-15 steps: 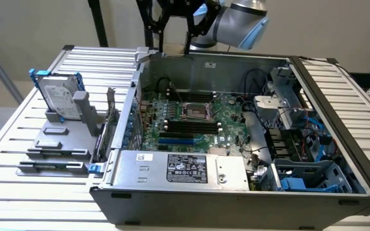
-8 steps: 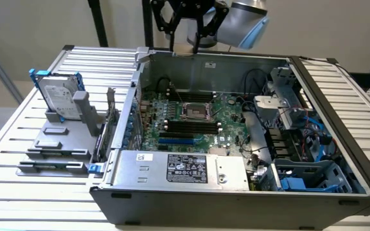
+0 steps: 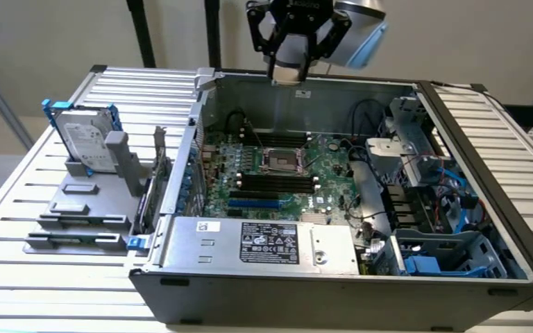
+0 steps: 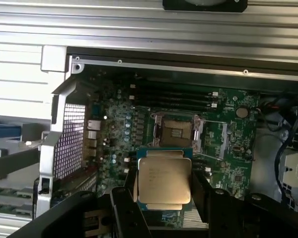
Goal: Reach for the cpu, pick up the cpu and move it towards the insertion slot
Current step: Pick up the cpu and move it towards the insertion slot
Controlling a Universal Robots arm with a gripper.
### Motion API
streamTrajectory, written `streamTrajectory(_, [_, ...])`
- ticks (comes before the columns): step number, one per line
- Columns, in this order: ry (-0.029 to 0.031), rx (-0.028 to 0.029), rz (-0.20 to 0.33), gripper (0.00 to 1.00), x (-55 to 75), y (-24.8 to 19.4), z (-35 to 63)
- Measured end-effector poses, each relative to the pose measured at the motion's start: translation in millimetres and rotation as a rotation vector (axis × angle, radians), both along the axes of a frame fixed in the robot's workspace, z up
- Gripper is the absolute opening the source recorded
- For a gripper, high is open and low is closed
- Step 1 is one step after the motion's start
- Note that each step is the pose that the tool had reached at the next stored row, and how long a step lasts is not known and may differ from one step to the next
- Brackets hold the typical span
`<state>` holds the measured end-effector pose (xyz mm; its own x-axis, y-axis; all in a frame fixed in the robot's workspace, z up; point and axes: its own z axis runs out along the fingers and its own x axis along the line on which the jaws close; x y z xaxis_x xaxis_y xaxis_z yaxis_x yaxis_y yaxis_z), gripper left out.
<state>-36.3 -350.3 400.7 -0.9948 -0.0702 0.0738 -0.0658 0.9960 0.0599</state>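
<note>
My hand grips the cpu (flat, level); the insertion slot lies at twelve o'clock.

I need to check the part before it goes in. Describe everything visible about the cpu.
The cpu is a flat square chip with a silver-grey metal lid, faint printed text on top, and a bluish-green board edge around it. It is held face up between the dark fingers of the gripper, which press on two opposite sides. In the wrist view it hangs above the green motherboard, near the open insertion slot but not in it.
</note>
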Motion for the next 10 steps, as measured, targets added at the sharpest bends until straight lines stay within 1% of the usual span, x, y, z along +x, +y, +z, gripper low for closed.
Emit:
streamTrajectory(3, [0.0001, 0.0000, 0.000, 0.54, 11.1, 0.4, -5.4])
streamTrajectory(10, [-0.0007, -0.0001, -0.022, 0.54, 12.0, 0.8, -17.8])
